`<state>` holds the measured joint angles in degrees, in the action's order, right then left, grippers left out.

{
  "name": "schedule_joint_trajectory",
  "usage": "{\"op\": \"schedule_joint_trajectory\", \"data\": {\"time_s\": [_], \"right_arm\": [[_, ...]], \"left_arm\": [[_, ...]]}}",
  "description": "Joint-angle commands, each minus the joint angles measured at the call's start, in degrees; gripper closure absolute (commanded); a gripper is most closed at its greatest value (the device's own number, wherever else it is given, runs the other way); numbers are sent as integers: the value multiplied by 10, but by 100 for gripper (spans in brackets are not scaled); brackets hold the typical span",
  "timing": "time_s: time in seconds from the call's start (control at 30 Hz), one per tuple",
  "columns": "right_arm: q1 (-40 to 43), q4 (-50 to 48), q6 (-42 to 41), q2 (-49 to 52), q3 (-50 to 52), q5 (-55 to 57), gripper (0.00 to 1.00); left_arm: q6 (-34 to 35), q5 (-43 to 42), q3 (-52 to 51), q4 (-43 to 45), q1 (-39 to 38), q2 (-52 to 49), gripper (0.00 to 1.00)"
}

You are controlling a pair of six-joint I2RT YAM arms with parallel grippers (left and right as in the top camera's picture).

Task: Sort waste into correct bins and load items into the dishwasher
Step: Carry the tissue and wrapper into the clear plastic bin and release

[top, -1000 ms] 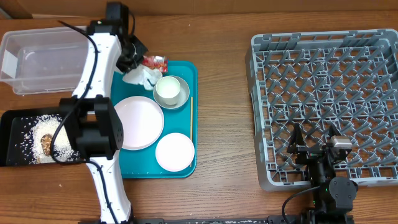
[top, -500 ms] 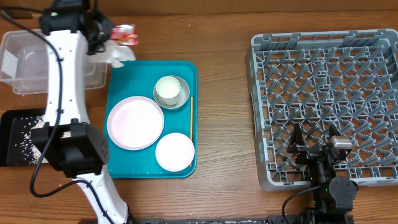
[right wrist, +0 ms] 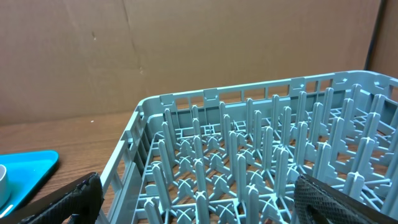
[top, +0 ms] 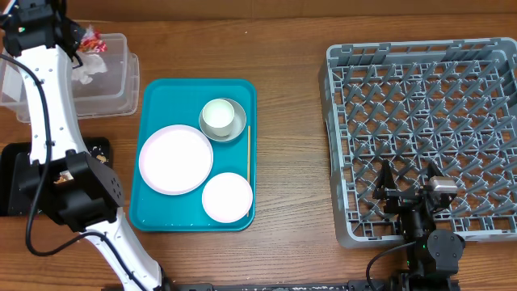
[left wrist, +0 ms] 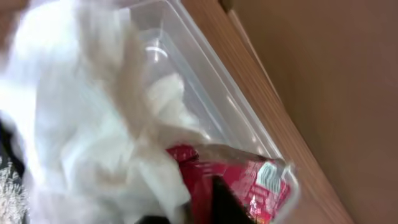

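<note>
My left gripper is opening to let go of the crumpled white napkin and the red foil wrapper, held over the clear tub. In the left wrist view the napkin and wrapper fill the frame above the tub. The large plate, small plate, bowl and wooden stick lie on the teal tray. The black tray is mostly hidden under my left arm. My right gripper is open over the grey dish rack.
The rack's upright pegs stand right below the right gripper. Bare wooden table lies between the teal tray and the rack.
My left gripper has carried the napkin and wrapper left, from the teal tray's top edge to over the clear tub. The right arm has not moved.
</note>
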<state>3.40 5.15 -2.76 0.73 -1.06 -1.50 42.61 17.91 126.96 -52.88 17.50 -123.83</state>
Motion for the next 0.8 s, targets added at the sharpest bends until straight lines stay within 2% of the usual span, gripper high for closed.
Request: {"op": "schedule_joint_trajectory", "data": {"time_s": [0.0, 0.07, 0.1, 0.2, 0.3, 0.47, 0.67, 0.77], "right_arm": [[3, -4, 9, -6, 6, 0, 0], [3, -4, 9, -6, 6, 0, 0], [3, -4, 9, -6, 6, 0, 0], [3, -4, 9, -5, 6, 0, 0], [3, -4, 9, -6, 6, 0, 0], [3, -4, 9, -6, 6, 0, 0], [3, -4, 9, -6, 6, 0, 0], [3, -4, 9, -6, 6, 0, 0]], "left_arm": [[-6, 24, 10, 15, 17, -36, 59], [-6, 21, 10, 21, 25, -48, 5], [-7, 21, 10, 21, 28, -52, 3], [-9, 20, 10, 20, 34, -54, 5], [-20, 19, 11, 19, 36, -53, 0], [-43, 19, 11, -28, 35, -26, 0], [-31, -4, 11, -81, 35, 70, 0], [-17, -49, 11, -192, 35, 155, 0]]}}
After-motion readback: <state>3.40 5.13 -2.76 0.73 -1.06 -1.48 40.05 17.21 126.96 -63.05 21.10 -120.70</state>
